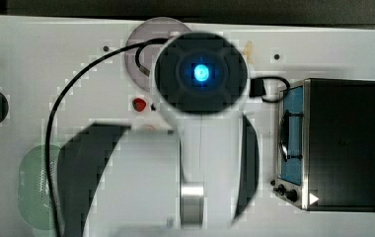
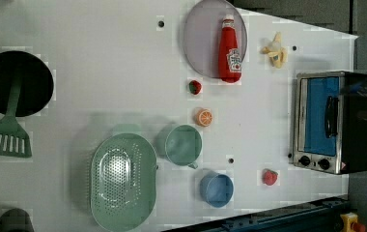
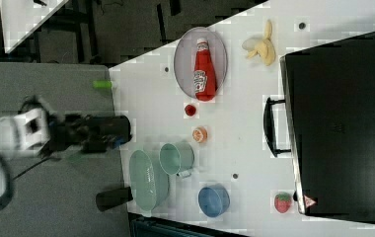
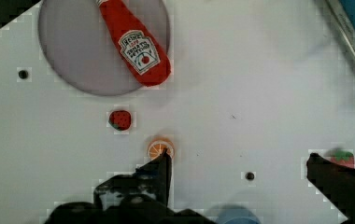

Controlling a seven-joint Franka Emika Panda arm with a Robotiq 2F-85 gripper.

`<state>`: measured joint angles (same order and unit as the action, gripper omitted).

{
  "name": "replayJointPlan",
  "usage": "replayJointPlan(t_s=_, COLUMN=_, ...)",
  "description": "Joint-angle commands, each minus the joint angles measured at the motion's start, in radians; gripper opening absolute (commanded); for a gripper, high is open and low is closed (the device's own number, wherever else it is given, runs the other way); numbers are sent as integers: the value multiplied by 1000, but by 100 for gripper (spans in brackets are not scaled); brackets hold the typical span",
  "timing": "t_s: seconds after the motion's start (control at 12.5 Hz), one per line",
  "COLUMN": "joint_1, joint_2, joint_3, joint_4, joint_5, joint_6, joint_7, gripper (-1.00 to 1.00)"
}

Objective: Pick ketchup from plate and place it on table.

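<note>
1. The gripper (image 4: 236,161) is seen in the wrist view with fingers spread wide; nothing is held between them.
2. The ketchup (image 2: 230,50) is lying flat on the plate (image 2: 201,43), cap toward the plate's far rim, base overhanging the near rim slightly toward the toaster oven (image 2: 329,121) side.
3. The gripper is well apart from the plate, hovering over the table (image 2: 99,72) near the orange slice (image 4: 159,148); the pick is judged not yet begun.
4. The bottle looks like a soft or plush toy: judged light, squeezable, not fragile and not very slippery.
5. A grasp across the narrow width at the labelled mid-body (image 4: 140,52) is suggested; the tapered neck would likely slip out.
6. The lying pose calls for a top-down approach with jaws straddling the body; a slight turn of the wrist to its axis is judged necessary.
</note>
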<state>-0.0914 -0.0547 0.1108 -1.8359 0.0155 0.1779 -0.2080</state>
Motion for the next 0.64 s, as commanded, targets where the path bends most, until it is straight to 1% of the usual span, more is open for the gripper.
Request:
replayJointPlan(t_s=0.08, joint_1=-11, joint_2=139, joint_3=4, joint_4=-42, joint_5=12, joint_6=56, joint_7=-156, gripper=100)
replayJointPlan(t_s=0.64, joint_1=6, joint_2=352, joint_3=38, joint_4=-31, joint_5=11, joint_6=287, joint_7=-430, gripper=100)
